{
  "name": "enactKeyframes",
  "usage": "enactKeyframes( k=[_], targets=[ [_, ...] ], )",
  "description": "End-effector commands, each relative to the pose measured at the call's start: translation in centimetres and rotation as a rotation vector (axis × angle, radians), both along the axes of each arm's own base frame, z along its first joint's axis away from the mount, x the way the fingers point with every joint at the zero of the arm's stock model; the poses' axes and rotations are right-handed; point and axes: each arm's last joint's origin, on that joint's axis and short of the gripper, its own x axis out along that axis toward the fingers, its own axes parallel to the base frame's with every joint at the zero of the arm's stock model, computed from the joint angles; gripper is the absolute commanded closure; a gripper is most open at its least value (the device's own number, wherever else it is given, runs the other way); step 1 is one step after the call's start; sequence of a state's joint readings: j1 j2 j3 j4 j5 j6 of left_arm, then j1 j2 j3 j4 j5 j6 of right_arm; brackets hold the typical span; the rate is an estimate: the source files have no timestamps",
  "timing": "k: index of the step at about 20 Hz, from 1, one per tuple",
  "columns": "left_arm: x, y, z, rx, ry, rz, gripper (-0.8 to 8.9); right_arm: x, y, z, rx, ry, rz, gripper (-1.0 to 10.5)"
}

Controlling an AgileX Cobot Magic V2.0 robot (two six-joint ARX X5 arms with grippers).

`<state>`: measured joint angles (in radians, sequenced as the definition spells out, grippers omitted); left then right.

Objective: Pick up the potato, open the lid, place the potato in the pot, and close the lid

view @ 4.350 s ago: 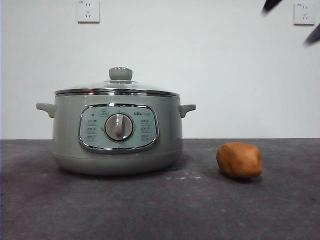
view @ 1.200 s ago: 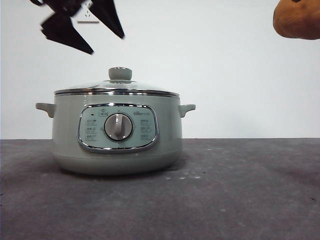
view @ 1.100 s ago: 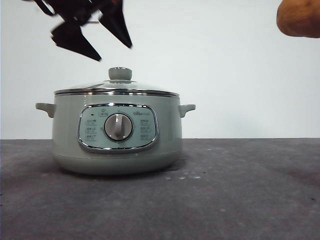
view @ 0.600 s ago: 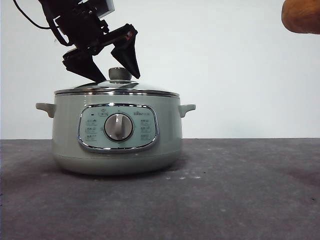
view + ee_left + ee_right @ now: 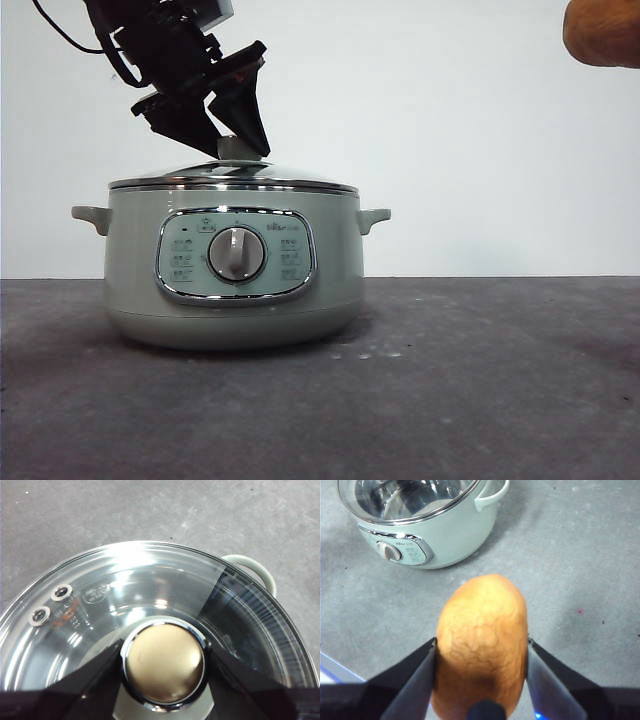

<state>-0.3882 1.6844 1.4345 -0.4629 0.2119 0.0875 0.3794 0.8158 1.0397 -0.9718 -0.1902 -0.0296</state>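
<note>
Your left gripper [image 5: 232, 130] was down on the lid [image 5: 234, 181], jaws closed in on either side of the knob [image 5: 164, 663]. In the left wrist view both black jaws touched the knob's chrome-ringed edge, one per side, so you had it pinched. The knob top looked tan-gold from that camera; from the front only a sliver of pale green showed between the jaw tips. The arm came in dark from the upper left of the front view, with a cable trailing off behind it.

The lid sat flat and closed on the pot [image 5: 234, 265], steel rim level all round, no gap seen. Through the glass the left wrist view showed two small vent rivets [image 5: 50, 604] and the shiny inner wall. One side handle [image 5: 255, 571] of the pot stuck out past the rim in that view. The pot stood on the dark grey desk [image 5: 480, 400], control panel and silver dial [image 5: 237, 254] facing the front camera.

Your right gripper [image 5: 481, 675] held the potato [image 5: 481, 645] up in the air, jaws pressed against both flanks, shut as far as the potato allowed. From the front only its lower-left part showed, at the top right corner [image 5: 603, 32], well apart from the pot and high above the desk. The right wrist view looked down past the potato to the pot off to one side on the desk, lid on.
</note>
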Motion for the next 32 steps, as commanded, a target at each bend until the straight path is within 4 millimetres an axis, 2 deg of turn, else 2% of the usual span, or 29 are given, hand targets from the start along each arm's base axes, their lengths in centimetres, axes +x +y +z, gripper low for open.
enactKeyframes(
  k=[1,2,7,14,17,20,27,30,32],
  targets=[
    [-0.1,0.0,-0.7,0.01,0.049,0.003,7.97,0.0,0.0,0.2,0.01,-0.006,-0.006,9.6],
    [-0.1,0.1,-0.8,0.012,0.054,0.003,8.25,0.0,0.0,0.2,0.01,-0.006,-0.006,9.6],
    [-0.1,0.0,-0.2,0.004,0.046,-0.002,8.22,0.0,0.0,0.2,0.01,-0.006,-0.006,9.6],
    [-0.8,0.3,4.4,-0.048,-0.044,-0.02,8.22,0.0,0.0,0.2,0.01,-0.005,-0.006,9.6],
    [-1.9,1.1,6.4,-0.069,-0.099,-0.012,8.22,0.1,0.0,0.2,0.014,-0.015,-0.005,9.6],
    [-3.6,2.3,8.5,-0.08,-0.138,0.0,8.22,0.3,0.1,0.5,0.026,-0.045,-0.005,9.6],
    [-9.9,7.3,13.1,-0.062,-0.204,0.072,8.22,2.3,1.0,0.3,0.051,-0.068,0.012,9.6],
    [-12.5,9.2,14.1,-0.067,-0.206,0.084,8.22,3.7,1.8,0.3,0.106,-0.079,0.068,9.6],
    [-14.2,10.2,13.8,-0.077,-0.197,0.092,8.22,5.1,2.4,0.1,0.133,-0.092,0.063,9.6]
  ],
)
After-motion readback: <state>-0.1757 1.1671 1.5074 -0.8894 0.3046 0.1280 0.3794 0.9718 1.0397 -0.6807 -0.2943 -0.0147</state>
